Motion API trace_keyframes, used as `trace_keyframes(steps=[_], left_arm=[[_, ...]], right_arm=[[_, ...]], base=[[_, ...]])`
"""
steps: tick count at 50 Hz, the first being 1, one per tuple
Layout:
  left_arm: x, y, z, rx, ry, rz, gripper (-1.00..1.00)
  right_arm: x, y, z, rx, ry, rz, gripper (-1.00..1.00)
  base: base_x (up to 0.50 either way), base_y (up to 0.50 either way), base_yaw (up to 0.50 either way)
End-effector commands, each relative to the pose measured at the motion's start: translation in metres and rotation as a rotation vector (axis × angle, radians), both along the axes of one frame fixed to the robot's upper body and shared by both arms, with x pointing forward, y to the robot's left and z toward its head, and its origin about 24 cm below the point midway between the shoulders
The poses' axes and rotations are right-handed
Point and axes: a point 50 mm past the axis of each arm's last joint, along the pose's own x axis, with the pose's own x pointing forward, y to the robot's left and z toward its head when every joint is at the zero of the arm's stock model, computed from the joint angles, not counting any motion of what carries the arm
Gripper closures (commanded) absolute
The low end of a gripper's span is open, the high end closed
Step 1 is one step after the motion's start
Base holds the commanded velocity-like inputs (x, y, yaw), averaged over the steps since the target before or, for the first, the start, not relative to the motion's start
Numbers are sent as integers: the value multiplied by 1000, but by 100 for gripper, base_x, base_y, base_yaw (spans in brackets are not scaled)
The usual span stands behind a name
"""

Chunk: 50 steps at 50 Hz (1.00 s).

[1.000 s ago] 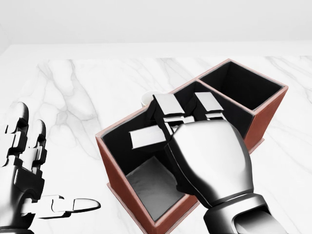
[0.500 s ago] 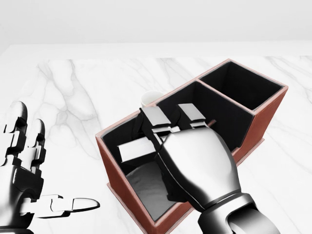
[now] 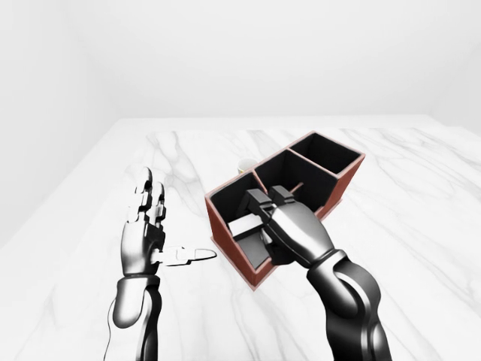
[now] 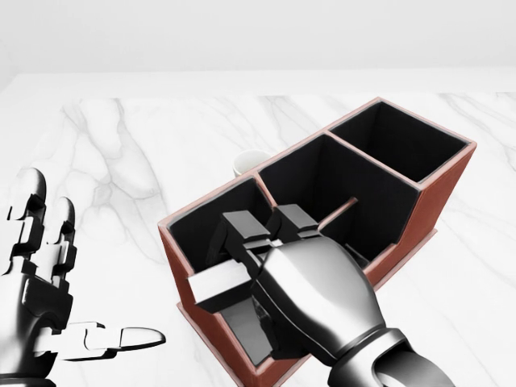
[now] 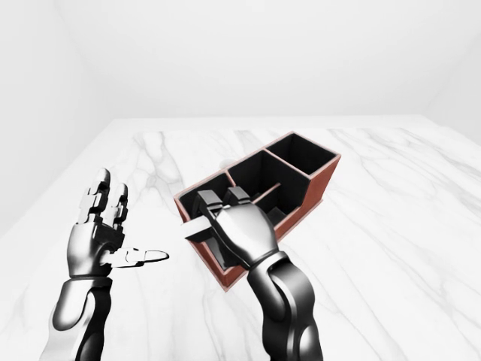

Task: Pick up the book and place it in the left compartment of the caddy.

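The red-brown caddy [image 4: 441, 200] with black insides lies slanted across the marble table, three compartments in a row. The white book [image 4: 243, 329] is held over the left compartment, mostly hidden under my right hand; it also shows in the left-eye view [image 3: 252, 251]. My right hand [image 4: 242, 251] hovers over that compartment with fingers closed on the book. My left hand [image 4: 58, 272] is open, fingers spread, at the lower left, apart from the caddy.
A white cup [image 4: 247, 164] stands just beyond the caddy's upper wall, partly hidden by it. The middle and right compartments hold nothing I can see. White marble table [image 4: 121, 145] stretches around; its far edge runs along the top of the head view.
My right hand has drawn back toward the bottom left of the head view, over the left compartment, and the book has moved with it. The left hand and caddy have not moved.
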Motion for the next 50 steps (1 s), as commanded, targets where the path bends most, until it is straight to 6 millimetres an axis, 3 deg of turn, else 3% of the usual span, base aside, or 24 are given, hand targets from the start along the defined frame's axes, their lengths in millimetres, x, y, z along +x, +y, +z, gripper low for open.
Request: trace_keyframes(steps=[1,16,23,35,50], left_arm=[[0,0,-1,1,3,-1,-100],[1,-2,-3,4,13,-5,-100],[0,-5,-4,8,22,-11,-100],[1,-5,-5,8,25,-11,-100],[1,-3,-4,5,21,-8,-100]], right_arm=[[0,1,-4,51,40,70,100],[0,-11,-8,95,71,80,100],[-1,-15,5,76,-2,62,100],[5,-28,10,105,-21,31,100],[17,-30,-9,171,103,78,100]], base=[[0,0,0],[0,0,0],[0,0,0],[0,0,0],[0,0,0]])
